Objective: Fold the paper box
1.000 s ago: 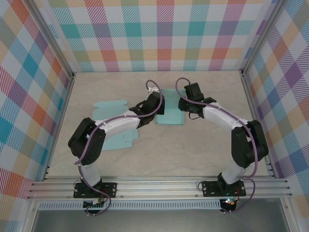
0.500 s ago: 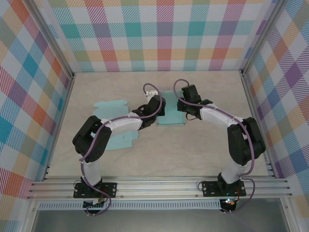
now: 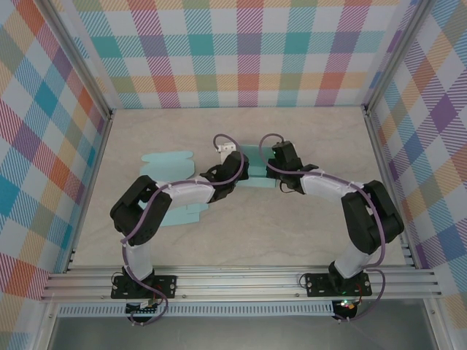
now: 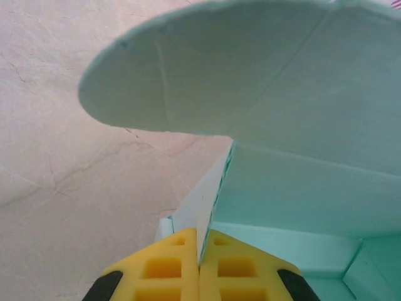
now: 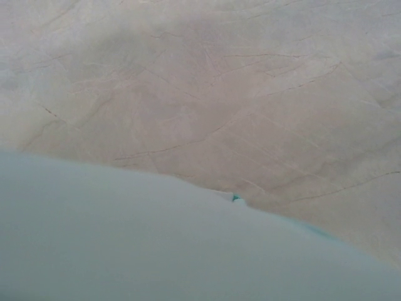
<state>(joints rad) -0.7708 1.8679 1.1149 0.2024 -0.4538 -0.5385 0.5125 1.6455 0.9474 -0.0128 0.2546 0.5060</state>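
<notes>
The paper box sits in the middle of the table, squeezed between my two arms. A second ago it was already partly folded up between the two grippers; its footprint from above has barely changed since. The side panels already stand, and the box is being lowered.

On the left wrist view, the left tool is pinched tight on a thin upright panel of the box, its yellow fingers meeting on the card, with a rounded flap arching overhead. The right tool presses against the box's opposite side. Its camera gives me a blurred pale teal surface close up, so I cannot tell whether it is gripping or spread.

Further left lies a spare blank, flat and well apart from the work.
</notes>
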